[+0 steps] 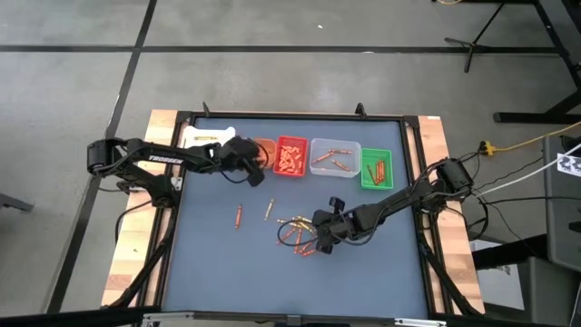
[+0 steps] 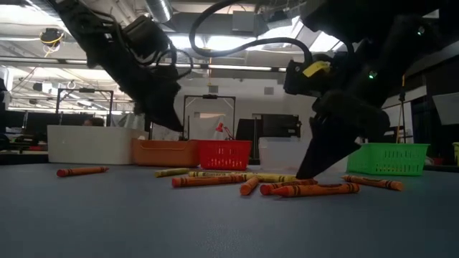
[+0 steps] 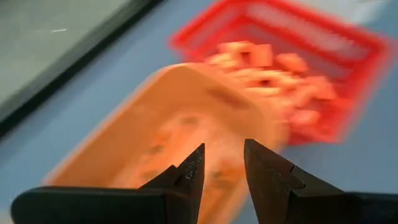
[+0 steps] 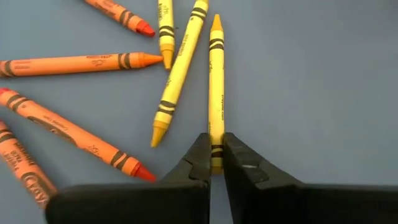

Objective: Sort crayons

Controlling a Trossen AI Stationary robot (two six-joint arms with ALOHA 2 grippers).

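Observation:
Several orange, red and yellow crayons lie loose on the blue-grey mat near its middle, and two more lie apart to the left. My right gripper is down in this pile, shut on a yellow crayon. Beside it lie another yellow crayon and orange ones. My left gripper hangs open over the orange bin, next to the red bin of short, chunky orange pieces, with nothing between its fingers. My right gripper pinches the yellow crayon between its two fingers at the blunt end, the end nearest the wrist. The fingers slant down from above and from the table's right. The crayon lies flat on the mat and points straight away from the fingers.
Along the far side stand a white bin, the orange bin, the red bin, a clear bin and a green bin. The near end of the mat is bare. A black frame edges the table.

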